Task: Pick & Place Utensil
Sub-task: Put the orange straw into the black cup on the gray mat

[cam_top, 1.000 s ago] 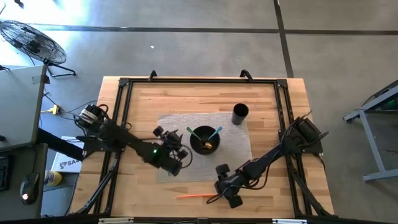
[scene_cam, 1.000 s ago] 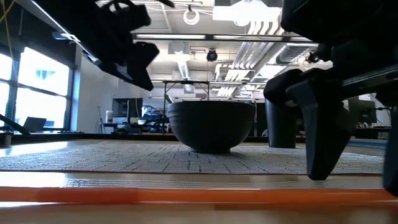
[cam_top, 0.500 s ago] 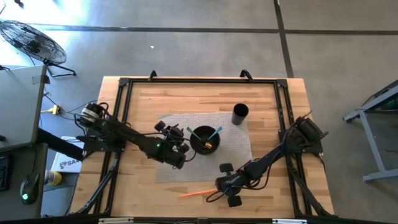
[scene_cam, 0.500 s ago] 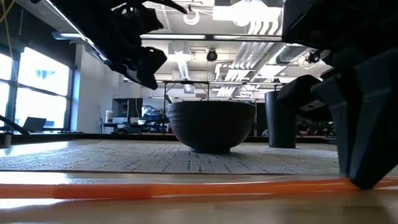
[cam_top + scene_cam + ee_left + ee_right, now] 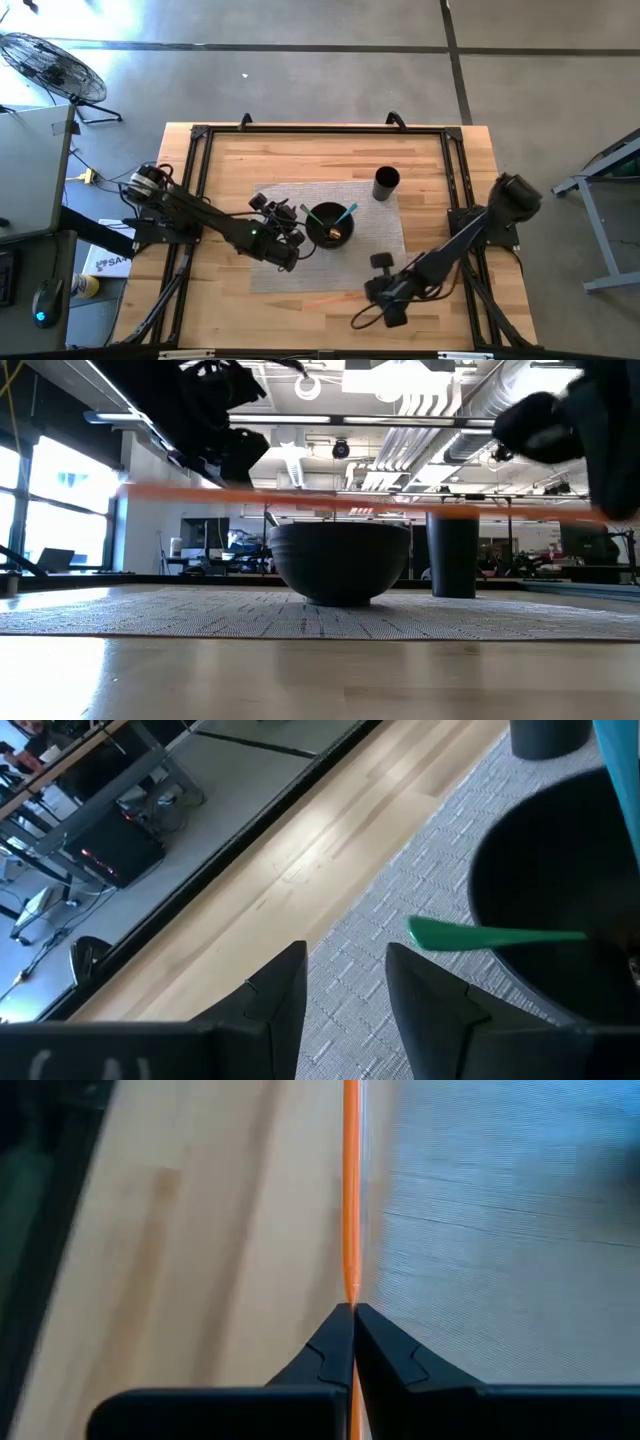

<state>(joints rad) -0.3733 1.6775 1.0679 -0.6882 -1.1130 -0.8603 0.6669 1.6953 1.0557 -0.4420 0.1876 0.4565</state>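
A: High view, table [image 5: 230, 160] first: wooden top, grey mat [image 5: 290, 195] at its centre, black bowl [image 5: 329, 224] on the mat with a teal utensil [image 5: 346, 212] and a green utensil [image 5: 306, 214] leaning in it. Black cup [image 5: 386, 183] sits on the mat toward the far right corner.

B: Where is the task's item?

A: Orange utensil [image 5: 351, 1200] is off the table, clenched between the fingers of the right gripper [image 5: 352, 1312] near the front edge, right of centre. Low view shows it as a level orange streak [image 5: 340, 499] in the air above the bowl's rim height.

B: Handling?

A: Judged: thin, long, light, probably plastic, stiff enough to stay straight. The grip is at one end, so the free end may swing or twist between the pads. A hold nearer the middle would steady it.

B: Left arm?

A: Left gripper [image 5: 345, 990] hangs over the mat just left of the bowl, fingers parted, holding nothing. The green utensil's handle points toward it.

B: Obstacles?

A: If the bowl is the target, the two utensils already in it crowd the rim, and the left gripper stands close on that side. The cup is a second possible catch for the long free end.
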